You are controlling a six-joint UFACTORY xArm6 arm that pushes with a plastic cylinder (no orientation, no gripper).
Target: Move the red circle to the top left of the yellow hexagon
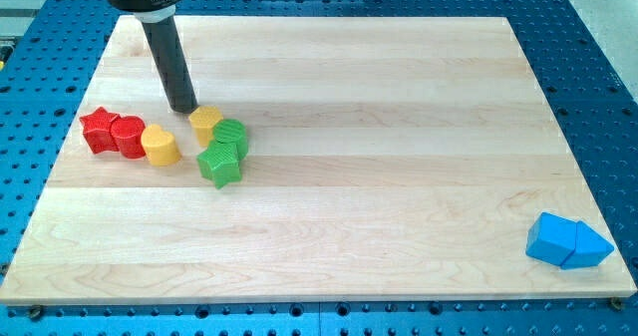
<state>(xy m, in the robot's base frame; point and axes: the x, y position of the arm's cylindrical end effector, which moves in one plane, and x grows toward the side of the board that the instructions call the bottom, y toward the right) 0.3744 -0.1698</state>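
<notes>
1. Nearest, view's bottom right: two blue blocks (pixel 568 242) touching each other, well apart from everything else, irrelevant to the push
2. Green star (pixel 219 164) with a green round-ish block (pixel 232 135) touching it just behind
3. Yellow heart-like block (pixel 160 146) touches the red circle (pixel 129 137); red star (pixel 99 130) touches the circle on the view's left
4. Red circle sits left of centre on the surface (pixel 399 176), upright; round, so no long axis or heading to read
5. Yellow hexagon (pixel 205 123) against the green block
6. My tip (pixel 184 108) just beside the hexagon's upper-left, apart from the circle. No hand on this rig: nothing grasped
7. Judgement: swing round below the circle and push toward view's top right, steering clear of the heart
</notes>
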